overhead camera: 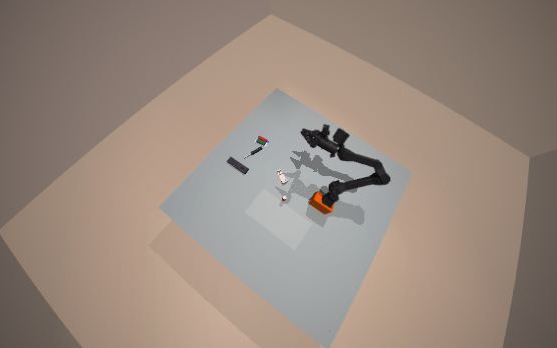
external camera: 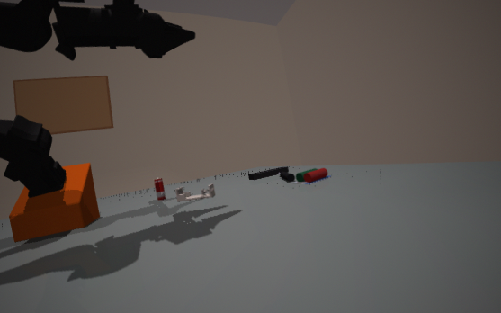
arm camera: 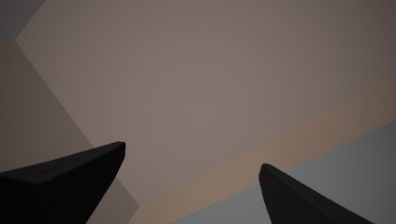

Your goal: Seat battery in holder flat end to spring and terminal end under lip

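Note:
The battery (overhead camera: 284,198) (external camera: 159,189), red with a pale lower band, stands upright on the table beside the holder. The small whitish holder (overhead camera: 282,177) (external camera: 194,197) lies on the table with its raised ends up; its spring and lip are too small to tell apart. My gripper (overhead camera: 303,138) (external camera: 193,35) (arm camera: 193,160) is open and empty, high above the table and well away from both. The wrist view shows neither the battery nor the holder, only the fingers, walls, floor and a table edge.
A black bar (overhead camera: 238,165) (external camera: 268,174), a dark screwdriver-like tool (overhead camera: 256,151) (external camera: 287,176), and a red cylinder (overhead camera: 263,138) (external camera: 316,174) beside a green one (overhead camera: 261,142) lie beyond the holder. The arm's orange base (overhead camera: 321,203) (external camera: 53,213) stands near the battery. A paler rectangle (overhead camera: 279,220) marks the table.

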`<state>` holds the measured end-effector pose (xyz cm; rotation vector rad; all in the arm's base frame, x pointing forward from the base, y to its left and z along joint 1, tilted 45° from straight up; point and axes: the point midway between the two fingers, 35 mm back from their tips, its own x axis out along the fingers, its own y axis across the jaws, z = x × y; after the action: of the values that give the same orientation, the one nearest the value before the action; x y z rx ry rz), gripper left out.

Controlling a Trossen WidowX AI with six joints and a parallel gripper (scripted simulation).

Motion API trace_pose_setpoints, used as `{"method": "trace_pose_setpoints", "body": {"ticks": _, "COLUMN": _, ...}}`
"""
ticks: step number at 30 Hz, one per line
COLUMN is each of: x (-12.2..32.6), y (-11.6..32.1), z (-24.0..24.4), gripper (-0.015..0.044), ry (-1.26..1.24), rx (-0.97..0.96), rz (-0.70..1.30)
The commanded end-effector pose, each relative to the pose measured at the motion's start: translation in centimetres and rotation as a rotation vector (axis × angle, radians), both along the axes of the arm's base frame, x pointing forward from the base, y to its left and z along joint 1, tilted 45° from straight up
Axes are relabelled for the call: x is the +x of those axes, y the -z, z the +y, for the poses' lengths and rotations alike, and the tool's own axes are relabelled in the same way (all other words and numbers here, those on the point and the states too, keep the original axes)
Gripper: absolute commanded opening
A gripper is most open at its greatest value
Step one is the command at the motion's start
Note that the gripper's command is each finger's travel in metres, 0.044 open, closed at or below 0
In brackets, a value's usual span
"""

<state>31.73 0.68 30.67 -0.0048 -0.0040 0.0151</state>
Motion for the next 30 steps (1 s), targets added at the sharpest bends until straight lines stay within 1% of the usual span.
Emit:
{"method": "trace_pose_setpoints", "body": {"ticks": 1, "x": 0.1, "y": 0.1, "z": 0.0, "gripper": 0.0374, "ry": 0.0, "rx": 0.002, "rz": 0.006}}
{"method": "trace_pose_setpoints", "body": {"ticks": 3, "x": 0.7, "y": 1.2, "z": 0.2, "gripper": 0.0321, "ry": 0.002, "rx": 0.014, "rz": 0.055}}
{"method": "trace_pose_setpoints", "body": {"ticks": 5, "x": 1.7, "y": 3.3, "z": 0.7, "gripper": 0.0269, "ry": 0.008, "rx": 0.034, "rz": 0.153}}
{"method": "trace_pose_setpoints", "body": {"ticks": 10, "x": 3.9, "y": 11.5, "z": 2.5, "gripper": 0.0137, "ry": 0.054, "rx": 0.061, "rz": 0.515}}
{"method": "trace_pose_setpoints", "body": {"ticks": 15, "x": 3.2, "y": 19.5, "z": 4.0, "gripper": 0.0006, "ry": 0.134, "rx": -0.026, "rz": 0.886}}
{"method": "trace_pose_setpoints", "body": {"ticks": 19, "x": 1.2, "y": 24.8, "z": 4.7, "gripper": 0.0, "ry": 0.214, "rx": -0.161, "rz": 1.155}}
{"method": "trace_pose_setpoints", "body": {"ticks": 23, "x": -1.6, "y": 28.6, "z": 4.8, "gripper": 0.0, "ry": 0.303, "rx": -0.352, "rz": 1.387}}
{"method": "trace_pose_setpoints", "body": {"ticks": 28, "x": -4.9, "y": 31.5, "z": 4.5, "gripper": 0.0, "ry": 0.417, "rx": -0.663, "rz": 1.615}}
{"method": "trace_pose_setpoints", "body": {"ticks": 30, "x": -5.7, "y": 31.9, "z": 4.4, "gripper": 0.0, "ry": 0.445, "rx": -0.757, "rz": 1.662}}
